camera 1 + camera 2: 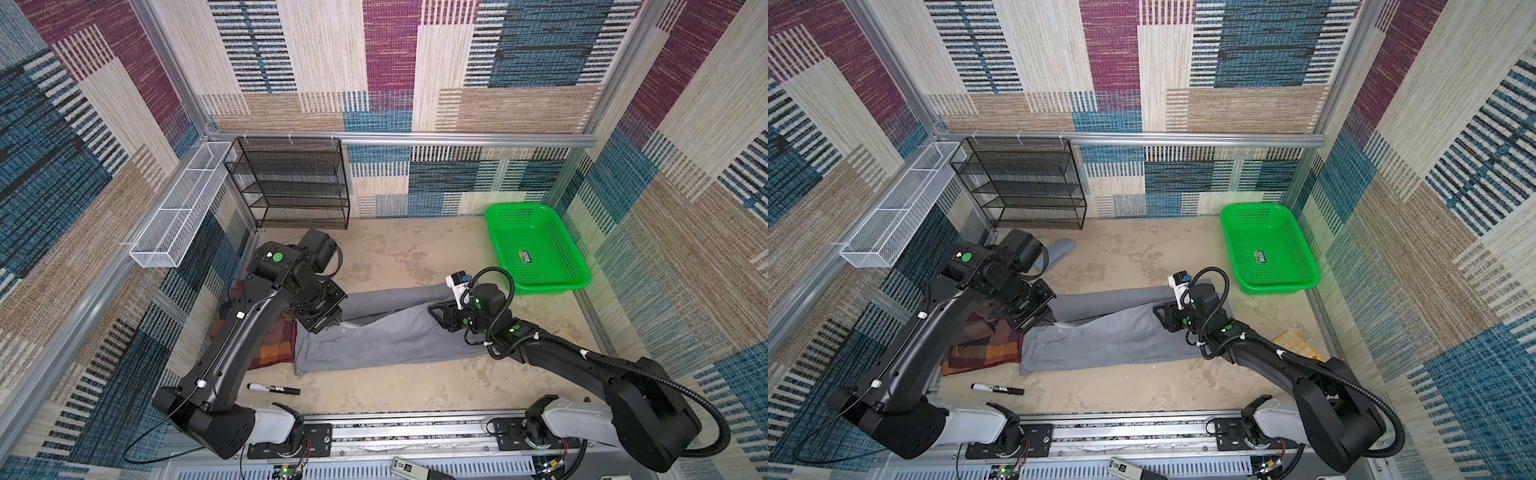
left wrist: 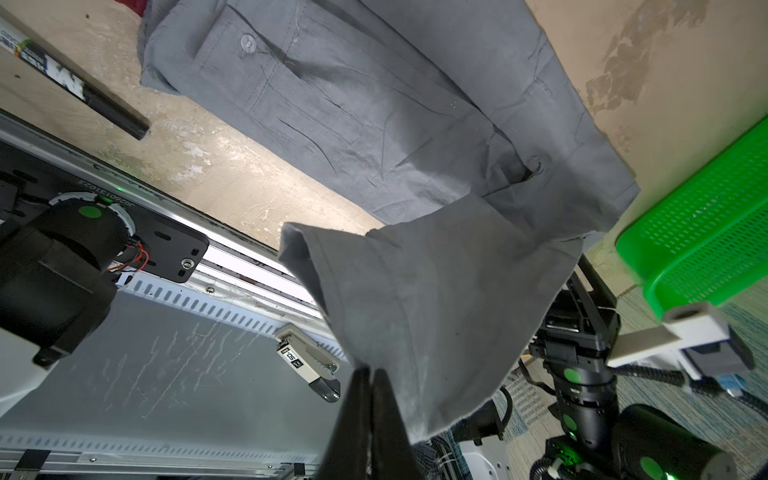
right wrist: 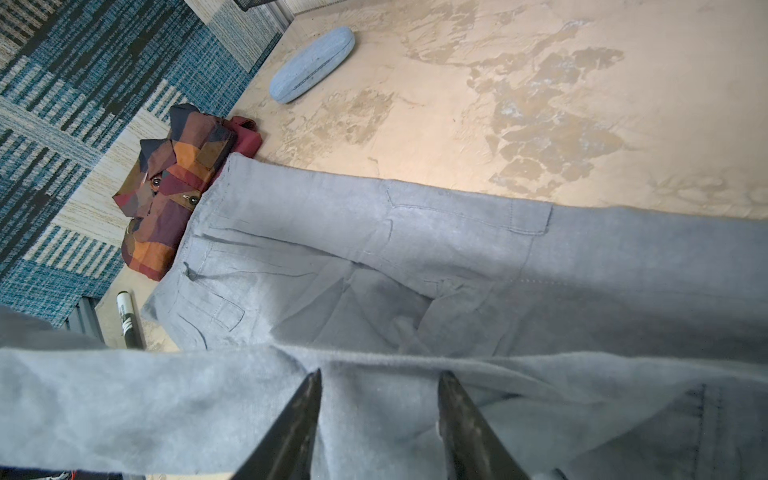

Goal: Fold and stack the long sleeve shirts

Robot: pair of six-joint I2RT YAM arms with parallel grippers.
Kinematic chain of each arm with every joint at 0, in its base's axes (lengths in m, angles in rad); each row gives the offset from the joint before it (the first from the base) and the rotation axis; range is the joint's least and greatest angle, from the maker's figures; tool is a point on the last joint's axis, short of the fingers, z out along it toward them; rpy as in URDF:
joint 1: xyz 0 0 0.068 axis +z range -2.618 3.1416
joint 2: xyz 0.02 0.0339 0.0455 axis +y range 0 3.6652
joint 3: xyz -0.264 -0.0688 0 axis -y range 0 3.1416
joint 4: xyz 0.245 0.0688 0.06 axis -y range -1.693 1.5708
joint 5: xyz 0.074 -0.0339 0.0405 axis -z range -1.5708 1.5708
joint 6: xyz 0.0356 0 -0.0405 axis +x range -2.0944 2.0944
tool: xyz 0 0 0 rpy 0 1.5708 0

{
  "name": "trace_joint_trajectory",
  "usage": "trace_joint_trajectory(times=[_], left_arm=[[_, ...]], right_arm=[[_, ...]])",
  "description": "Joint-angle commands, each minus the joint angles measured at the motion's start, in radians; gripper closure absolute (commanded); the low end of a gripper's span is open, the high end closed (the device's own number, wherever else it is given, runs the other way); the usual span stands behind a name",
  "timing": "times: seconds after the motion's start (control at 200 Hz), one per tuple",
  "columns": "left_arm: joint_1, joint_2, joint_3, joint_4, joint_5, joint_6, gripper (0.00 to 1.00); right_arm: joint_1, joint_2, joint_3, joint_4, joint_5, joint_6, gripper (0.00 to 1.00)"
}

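Lying by the near edge of the counter, a black marker is sitting before the grey trousers, which are stretching across the counter's middle, their left end touching the folded plaid shirt at the left edge. The left pincer is clamping a raised hem of the grey trousers, while the right pincer is standing apart, tips against grey cloth at the trousers' right end. Farther back, a blue-grey case is lying toward the far left corner and a green basket is sitting in the far right one.
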Motion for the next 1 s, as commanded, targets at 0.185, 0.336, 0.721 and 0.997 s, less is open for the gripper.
trace_joint_trajectory(times=[0.185, 0.336, 0.721, 0.997], left_arm=[[-0.050, 0.081, 0.198, -0.008, -0.017, -0.084, 1.00], [-0.074, 0.118, 0.260, -0.023, -0.012, -0.103, 1.00], [-0.179, 0.176, 0.409, -0.042, -0.062, -0.180, 1.00], [-0.096, 0.059, 0.093, 0.008, -0.098, -0.177, 1.00]], right_arm=[[0.002, 0.040, 0.025, 0.012, 0.032, -0.010, 0.52], [0.002, 0.071, 0.034, 0.009, 0.057, -0.010, 0.52], [0.001, 0.111, 0.069, 0.017, 0.084, -0.009, 0.52], [0.001, 0.174, 0.077, 0.033, 0.083, -0.006, 0.52]])
